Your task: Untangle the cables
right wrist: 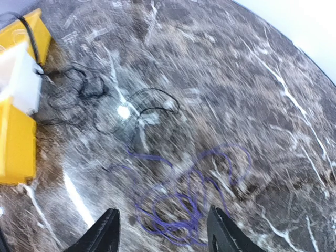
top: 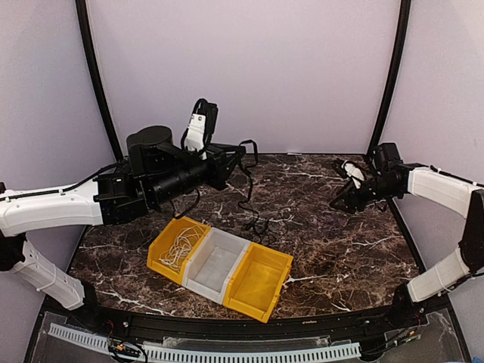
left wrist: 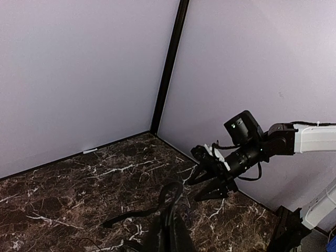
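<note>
My left gripper [top: 236, 156] is raised above the table's middle and shut on a black cable [top: 248, 189]. That cable hangs down to a small heap [top: 259, 224] by the bins. In the left wrist view the shut fingers [left wrist: 157, 237] pinch a black loop [left wrist: 174, 190]. My right gripper [top: 340, 200] hovers low at the right. It stands open [right wrist: 165, 237] over a thin purple cable [right wrist: 195, 211] that lies coiled on the marble, untouched. Black cable loops [right wrist: 84, 94] lie further off. A white cable [top: 178, 248] lies in the left yellow bin [top: 160, 249].
Three bins stand in a row near the front: yellow, white [top: 215, 266] and yellow [top: 261, 283]. In the right wrist view they sit at the left edge [right wrist: 18, 147]. Lilac walls with black corner posts [top: 389, 76] close off the back and sides.
</note>
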Robot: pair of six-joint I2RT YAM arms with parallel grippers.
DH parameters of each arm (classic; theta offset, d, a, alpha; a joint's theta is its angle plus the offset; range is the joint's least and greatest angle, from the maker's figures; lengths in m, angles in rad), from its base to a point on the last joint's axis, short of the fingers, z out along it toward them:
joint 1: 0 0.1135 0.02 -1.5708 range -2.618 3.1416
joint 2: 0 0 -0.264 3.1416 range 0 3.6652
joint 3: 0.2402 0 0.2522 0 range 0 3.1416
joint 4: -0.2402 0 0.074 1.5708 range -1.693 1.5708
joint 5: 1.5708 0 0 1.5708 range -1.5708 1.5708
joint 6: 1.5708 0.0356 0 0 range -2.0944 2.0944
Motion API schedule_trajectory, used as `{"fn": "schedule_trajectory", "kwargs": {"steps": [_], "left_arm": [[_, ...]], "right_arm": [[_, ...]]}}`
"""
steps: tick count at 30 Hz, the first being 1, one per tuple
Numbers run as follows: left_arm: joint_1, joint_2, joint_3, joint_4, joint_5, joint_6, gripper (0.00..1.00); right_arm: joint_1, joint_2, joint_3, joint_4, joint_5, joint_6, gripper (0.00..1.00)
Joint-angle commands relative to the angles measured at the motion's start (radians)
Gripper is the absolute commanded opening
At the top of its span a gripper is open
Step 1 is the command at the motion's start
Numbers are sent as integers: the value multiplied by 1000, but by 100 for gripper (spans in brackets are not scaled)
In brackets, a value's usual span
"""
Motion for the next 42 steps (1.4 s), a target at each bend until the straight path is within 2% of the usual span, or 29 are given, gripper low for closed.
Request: {"fn": "schedule_trajectory", "kwargs": {"steps": [1, 6, 11, 14, 28, 30, 31, 34, 35, 38, 42], "left_arm": [[-2, 13, -41, 61, 29, -10, 0], [-2, 60, 6, 125, -13, -23, 0], [-2, 90, 84, 141, -64, -10, 0], [-2, 92, 106, 154, -85, 10, 0], [-2, 56, 109, 149, -133, 51, 0], [0, 47, 102, 155, -139, 60, 0], [0, 41, 102, 156, -142, 65, 0], [0, 24, 110, 154, -143, 82, 0], [-1, 20, 115, 153, -143, 97, 0], [0, -9, 172, 133, -143, 164, 0], [0, -11, 379, 33, -173, 295, 0]], "right_arm": [[74, -26, 52, -5, -121, -23, 66], [179, 84, 146, -7, -205, -3, 70], [297, 197, 218, 14, -203, -14, 71], [349, 275, 245, 62, -141, -14, 71], [445, 722, 560, 67, -118, 20, 67], [450, 764, 600, 69, -111, 41, 56], [450, 786, 613, 70, -105, 54, 46], [450, 822, 652, 53, -72, 86, 7], [450, 819, 645, 56, -47, 96, 0], [441, 788, 596, 60, 38, 108, 0], [413, 728, 505, 40, 135, 102, 0]]}}
